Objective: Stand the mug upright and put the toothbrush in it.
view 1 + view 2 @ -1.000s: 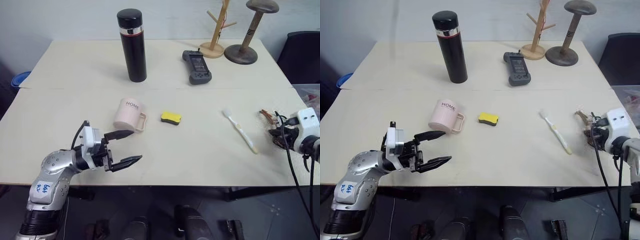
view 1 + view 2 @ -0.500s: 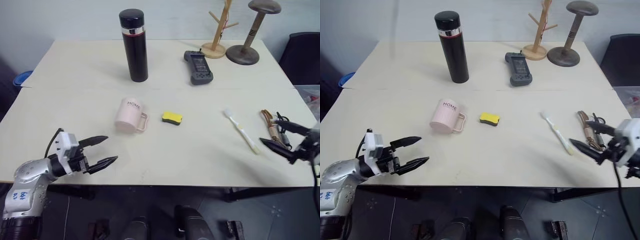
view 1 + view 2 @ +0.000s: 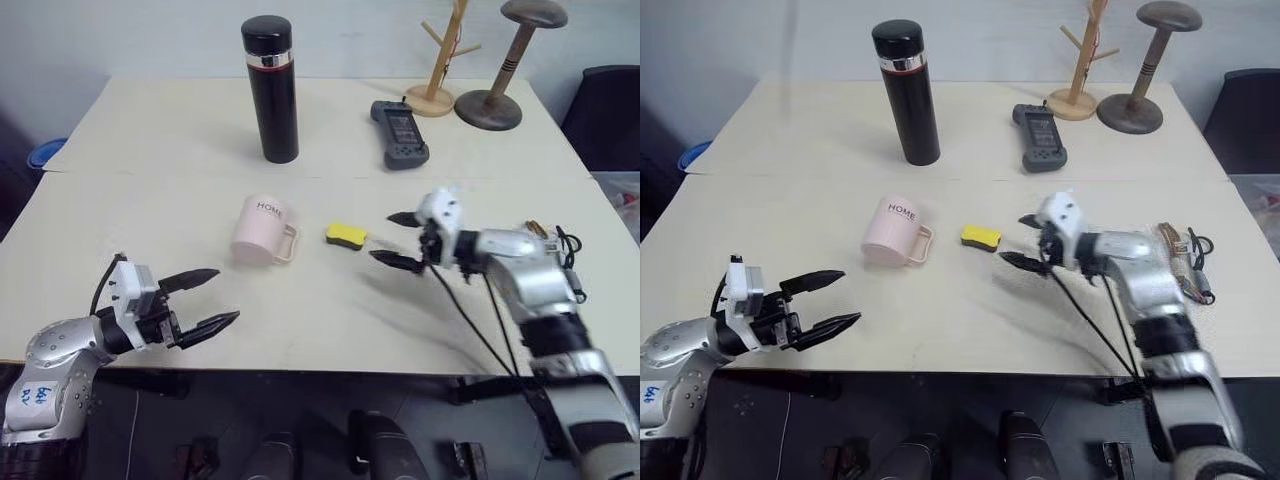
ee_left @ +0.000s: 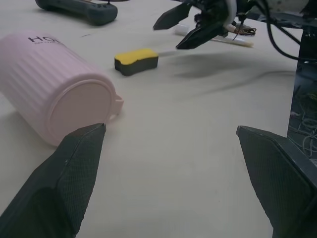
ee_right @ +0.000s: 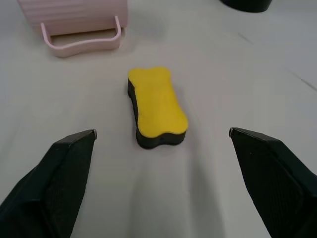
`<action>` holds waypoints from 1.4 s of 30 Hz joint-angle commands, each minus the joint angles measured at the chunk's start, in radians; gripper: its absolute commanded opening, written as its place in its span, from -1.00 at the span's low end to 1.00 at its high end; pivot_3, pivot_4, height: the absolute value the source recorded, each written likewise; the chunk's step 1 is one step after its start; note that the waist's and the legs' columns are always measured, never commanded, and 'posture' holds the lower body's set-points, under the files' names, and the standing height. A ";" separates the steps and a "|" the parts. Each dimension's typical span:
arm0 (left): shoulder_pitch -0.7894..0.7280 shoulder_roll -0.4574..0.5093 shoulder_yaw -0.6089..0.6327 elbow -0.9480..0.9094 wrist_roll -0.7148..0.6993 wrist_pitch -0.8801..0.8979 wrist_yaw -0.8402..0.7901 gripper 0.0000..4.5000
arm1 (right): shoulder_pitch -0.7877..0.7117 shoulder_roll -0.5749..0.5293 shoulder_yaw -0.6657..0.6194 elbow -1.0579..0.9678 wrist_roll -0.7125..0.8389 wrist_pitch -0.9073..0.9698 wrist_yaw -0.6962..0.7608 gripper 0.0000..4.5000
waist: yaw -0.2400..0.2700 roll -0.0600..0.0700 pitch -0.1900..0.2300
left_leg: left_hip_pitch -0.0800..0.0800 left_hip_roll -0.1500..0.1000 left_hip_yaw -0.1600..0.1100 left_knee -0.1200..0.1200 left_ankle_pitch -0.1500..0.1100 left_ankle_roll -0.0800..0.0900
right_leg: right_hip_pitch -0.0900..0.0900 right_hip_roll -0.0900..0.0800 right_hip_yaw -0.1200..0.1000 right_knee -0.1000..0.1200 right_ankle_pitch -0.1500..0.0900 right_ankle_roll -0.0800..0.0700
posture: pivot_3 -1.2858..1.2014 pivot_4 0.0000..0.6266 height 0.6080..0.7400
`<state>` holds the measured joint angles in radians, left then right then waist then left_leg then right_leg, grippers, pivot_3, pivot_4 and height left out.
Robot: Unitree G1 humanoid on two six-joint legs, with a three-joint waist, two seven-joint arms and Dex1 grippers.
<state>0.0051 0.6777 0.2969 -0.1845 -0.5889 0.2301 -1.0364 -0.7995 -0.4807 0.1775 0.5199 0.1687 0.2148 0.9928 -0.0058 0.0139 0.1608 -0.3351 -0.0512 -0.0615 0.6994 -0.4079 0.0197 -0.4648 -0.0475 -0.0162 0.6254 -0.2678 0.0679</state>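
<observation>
Right gripper empty, jaws wide, aimed at the yellow sponge, mug just past it. Mug lies on its side, handle toward that gripper. Left gripper also open, nearer the mug. Toothbrush behind right gripper.

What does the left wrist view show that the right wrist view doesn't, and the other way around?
Left wrist view extra: the right gripper with open jaws, the toothbrush behind it, and the dark controller. Right wrist view extra: a black base, likely the flask. Shared: the pink mug and the yellow sponge.
</observation>
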 commanded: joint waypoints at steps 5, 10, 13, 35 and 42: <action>-0.017 0.009 -0.005 -0.064 -0.035 0.034 -0.004 1.00 | -0.182 0.156 0.036 0.357 -0.084 -0.162 0.050 0.12 | -0.023 0.000 0.000 | 0.000 0.000 -0.001 0.000 0.000 0.000 | 0.000 0.000 -0.001 0.000 0.000 0.000 | 0.03 -0.52 1.00; -0.029 0.000 -0.020 -0.077 -0.034 0.045 0.000 1.00 | -0.162 0.152 -0.026 0.328 -0.036 -0.207 0.111 -0.48 | -0.027 0.000 0.000 | 0.000 0.000 -0.002 0.000 0.000 0.000 | 0.000 0.000 -0.002 0.001 0.000 0.000 | 0.03 -0.52 1.00; -0.035 -0.008 -0.035 -0.076 -0.030 0.042 -0.002 1.00 | -0.082 0.088 -0.096 0.167 0.019 -0.206 0.133 -0.54 | -0.022 0.000 0.000 | 0.000 0.000 -0.002 0.001 0.000 0.000 | 0.000 0.000 -0.002 0.001 0.000 0.000 | 0.03 -0.52 1.00; -0.132 -0.009 -0.054 0.084 0.023 -0.008 -0.018 1.00 | 0.467 -0.507 -0.594 0.041 0.064 -0.160 -0.078 0.81 | 0.001 0.002 0.000 | 0.003 0.001 0.006 0.000 0.000 0.000 | 0.000 0.001 0.006 0.003 0.000 0.000 | 0.03 -0.52 1.00; 0.037 0.094 0.161 0.183 0.102 -0.016 0.099 1.00 | 0.687 -0.442 -0.690 -0.274 0.308 -0.305 0.224 0.99 | 0.003 0.001 0.000 | 0.003 0.002 0.005 -0.001 0.000 0.000 | 0.001 0.002 0.005 0.000 0.000 0.000 | 0.03 -0.52 1.00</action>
<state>0.0134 0.7425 0.3898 -0.0173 -0.5209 0.2176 -0.9826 -0.1416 -0.9662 -0.4900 0.3657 0.3793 -0.0711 1.1541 -0.0026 0.0148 0.1610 -0.3312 -0.0495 -0.0562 0.6978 -0.4081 0.0200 -0.4636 -0.0453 -0.0108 0.6249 -0.2679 0.0680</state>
